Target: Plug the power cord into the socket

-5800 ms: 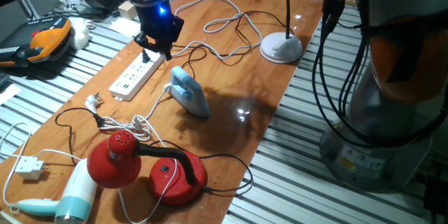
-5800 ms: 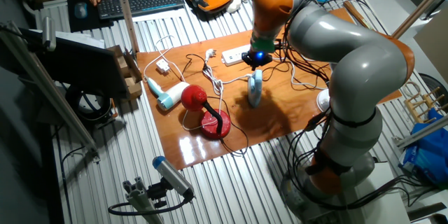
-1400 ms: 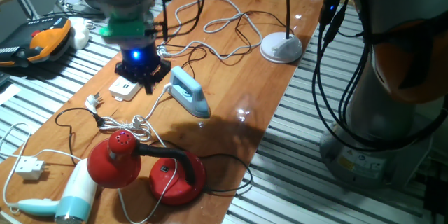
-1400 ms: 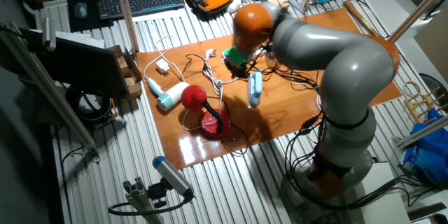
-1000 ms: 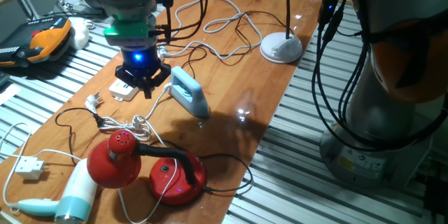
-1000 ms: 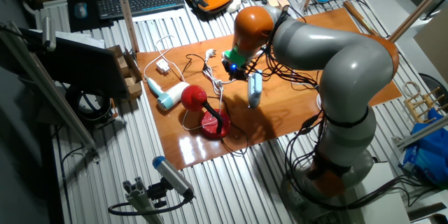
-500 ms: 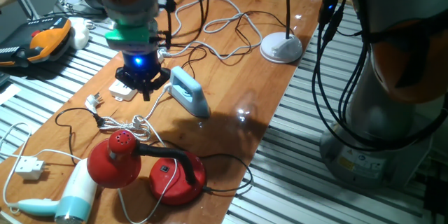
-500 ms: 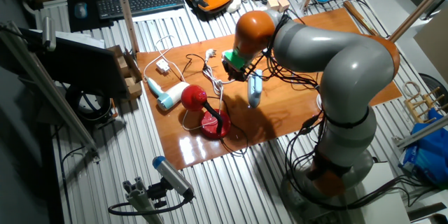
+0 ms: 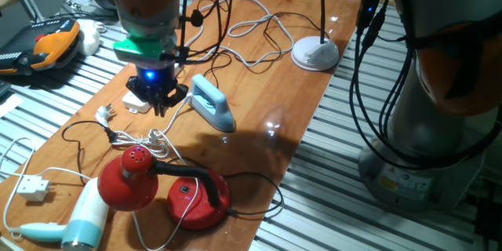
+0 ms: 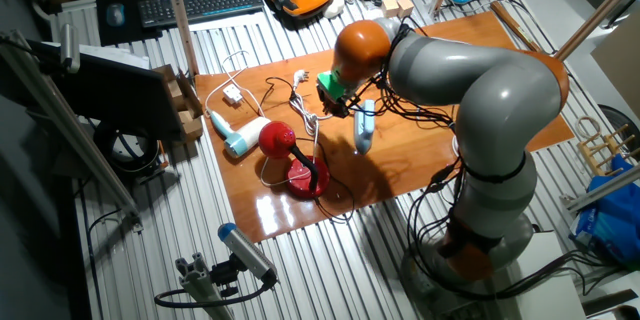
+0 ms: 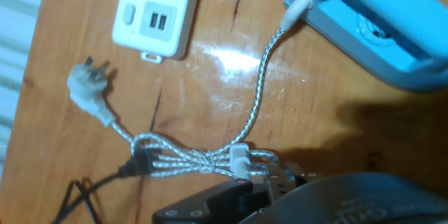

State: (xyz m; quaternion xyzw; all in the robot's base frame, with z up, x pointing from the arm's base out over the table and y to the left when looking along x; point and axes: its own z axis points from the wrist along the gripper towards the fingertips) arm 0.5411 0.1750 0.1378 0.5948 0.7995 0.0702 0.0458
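The socket (image 11: 158, 3), flat and white with 2 USB ports, lies near the worktop (image 11: 63, 182) edge; the claw (image 9: 159, 103) is shut.

- The socket (image 11: 157, 8) lies well ahead of the fingers, to their left.
- A plug (image 11: 89, 89) lies left of them.
- The iron (image 11: 381, 24) lies ahead, right.

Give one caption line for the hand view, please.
Grey-white plug on bundled braided cord lying near the power strip.
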